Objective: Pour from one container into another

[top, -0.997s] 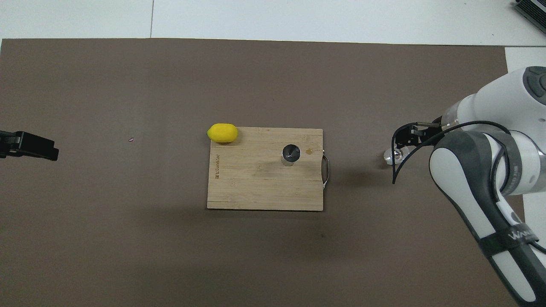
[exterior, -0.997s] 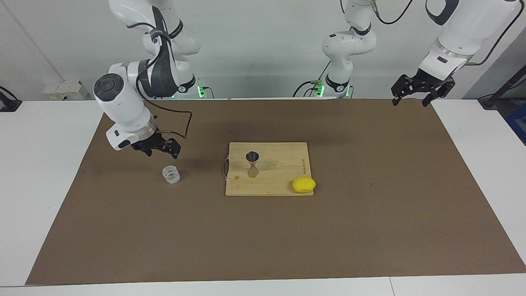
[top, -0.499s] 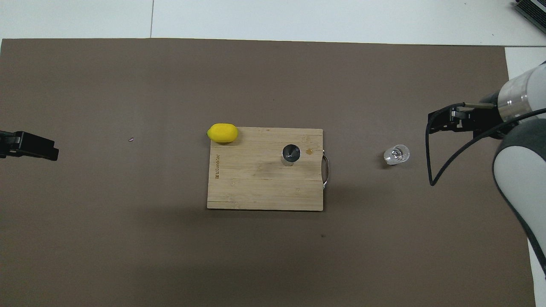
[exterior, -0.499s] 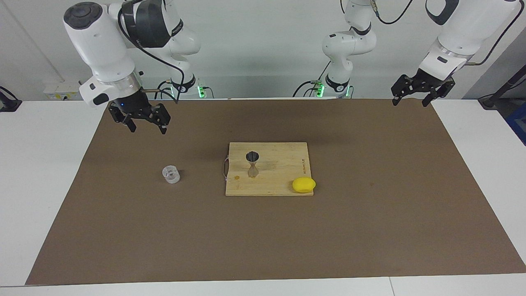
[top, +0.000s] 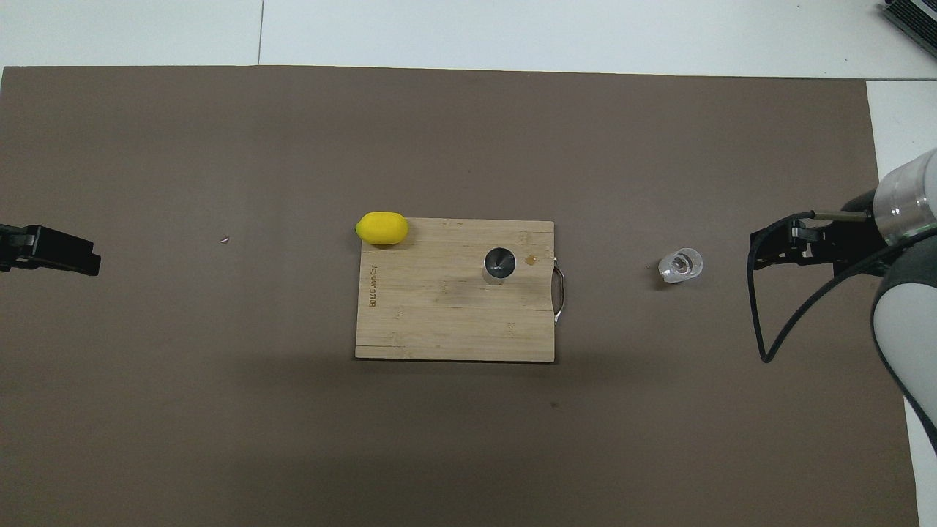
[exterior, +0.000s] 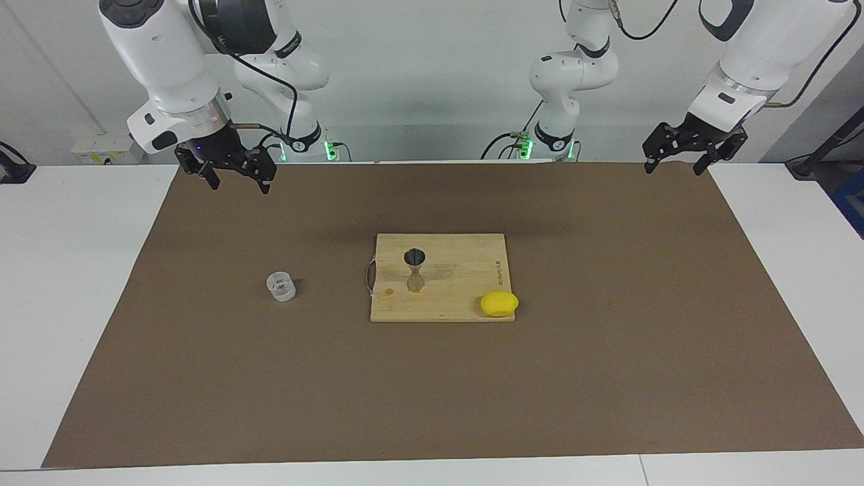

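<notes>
The glass cup [exterior: 281,285] stands upright on the brown mat [exterior: 607,378], toward the right arm's end of the table, well apart from the bamboo cutting board [exterior: 459,307]. The steel jigger [exterior: 414,269] stands upright on that board, near its handle end. A lemon [exterior: 499,303] lies at the board's corner, farther from the robots and toward the left arm's end.

The right gripper [exterior: 233,177] hangs raised over the mat toward its own end, midway front to back, jaws spread wide, holding nothing. The left gripper [exterior: 677,163] waits over the middle of the mat's side at its own end, likewise open and empty.

Whether the cup holds liquid cannot be told. A small amber spot [top: 531,259] lies on the board just beside the jigger.

Risks, as judged:
- The cup is thick-walled and smooth; a grip set too high or off-centre could let it slip or tip.
- The jigger has a narrow waist and a small foot; a nudge during pouring could topple it.
- Its mouth is small, so a misaligned tilt would spill onto the board.

Writing: a short printed mark [top: 372,288] runs along the board's edge; not legible.
</notes>
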Available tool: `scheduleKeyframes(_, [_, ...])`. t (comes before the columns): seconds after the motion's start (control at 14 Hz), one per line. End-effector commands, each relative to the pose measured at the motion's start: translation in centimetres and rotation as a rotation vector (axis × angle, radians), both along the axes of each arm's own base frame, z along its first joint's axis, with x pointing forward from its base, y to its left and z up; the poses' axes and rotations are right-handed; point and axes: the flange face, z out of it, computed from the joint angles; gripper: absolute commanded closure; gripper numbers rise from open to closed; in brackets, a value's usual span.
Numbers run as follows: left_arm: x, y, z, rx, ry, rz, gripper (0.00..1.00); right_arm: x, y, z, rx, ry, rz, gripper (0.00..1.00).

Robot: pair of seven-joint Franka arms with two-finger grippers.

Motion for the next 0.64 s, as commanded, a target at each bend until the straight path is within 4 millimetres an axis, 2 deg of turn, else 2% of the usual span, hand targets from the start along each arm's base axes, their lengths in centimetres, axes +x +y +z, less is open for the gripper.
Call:
scheduleKeyframes(0.0, [-0.37, 0.03, -0.06, 0.017, -0.006, -0.003, 0.0, -0.47, -0.38, 0.22, -0.017, -0.029, 0.035, 0.0])
scheduleKeyframes(0.57, [-0.37, 0.03, -0.06, 0.017, -0.006, -0.003, 0.0, -0.8, -0.07, 0.11, -0.004, -0.018, 0.029, 0.0])
